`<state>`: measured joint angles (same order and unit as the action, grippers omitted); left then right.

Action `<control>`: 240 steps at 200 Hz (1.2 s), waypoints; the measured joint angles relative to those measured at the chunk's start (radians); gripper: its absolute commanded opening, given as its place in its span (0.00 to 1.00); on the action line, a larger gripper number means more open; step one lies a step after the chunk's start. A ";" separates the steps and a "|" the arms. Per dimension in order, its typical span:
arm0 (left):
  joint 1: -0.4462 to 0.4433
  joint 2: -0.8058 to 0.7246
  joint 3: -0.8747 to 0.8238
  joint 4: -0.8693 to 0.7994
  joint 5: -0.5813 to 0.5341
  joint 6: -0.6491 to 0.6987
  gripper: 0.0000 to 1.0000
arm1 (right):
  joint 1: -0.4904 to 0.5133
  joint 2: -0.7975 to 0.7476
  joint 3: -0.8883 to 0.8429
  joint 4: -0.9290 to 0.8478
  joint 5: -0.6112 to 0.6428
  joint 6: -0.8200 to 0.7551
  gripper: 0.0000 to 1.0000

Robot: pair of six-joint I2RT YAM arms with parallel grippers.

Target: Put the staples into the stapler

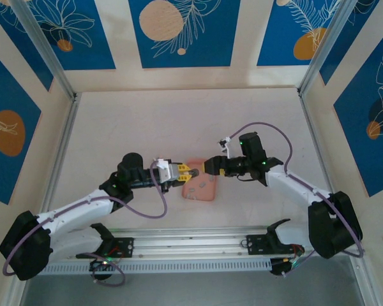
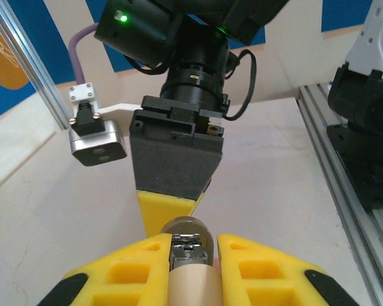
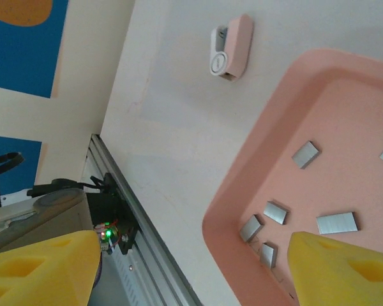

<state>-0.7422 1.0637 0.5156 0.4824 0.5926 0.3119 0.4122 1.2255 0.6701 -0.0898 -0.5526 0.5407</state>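
Observation:
My left gripper [image 2: 190, 241] is shut on the stapler [image 2: 190, 280], a beige body with its metal channel showing at the front end. In the top view the left gripper [image 1: 189, 172] holds it above the salmon-pink tray [image 1: 204, 190], tip to tip with my right gripper [image 1: 203, 168]. One yellow finger [image 2: 169, 213] of the right gripper, black-padded, stands just beyond the stapler's tip. My right gripper [image 3: 195, 274] is open, over the tray's corner [image 3: 268, 137], with nothing between its fingers. Several staples [image 3: 336, 223] lie loose on the tray floor.
A small pink and white oblong object [image 3: 230, 46] lies on the table beyond the tray. The aluminium rail [image 1: 191, 245] with the arm bases runs along the near edge. Frame posts and patterned walls enclose the table.

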 measured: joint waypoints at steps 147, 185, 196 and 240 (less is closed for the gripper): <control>0.000 0.038 0.000 0.012 0.002 -0.026 0.00 | 0.138 -0.130 0.048 -0.045 -0.024 -0.147 0.75; 0.000 0.037 0.000 0.012 0.009 -0.026 0.00 | 0.128 -0.070 0.048 -0.037 0.016 -0.117 0.67; 0.000 0.037 0.000 0.011 0.010 -0.026 0.00 | 0.119 -0.046 0.048 -0.031 0.018 -0.107 0.67; 0.003 0.039 0.000 0.007 0.005 -0.044 0.00 | 0.099 0.035 0.035 0.009 0.049 -0.054 0.65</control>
<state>-0.7387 1.1027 0.5152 0.4892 0.5980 0.2676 0.5114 1.2606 0.7055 -0.0807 -0.5037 0.4870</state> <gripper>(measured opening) 0.181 0.649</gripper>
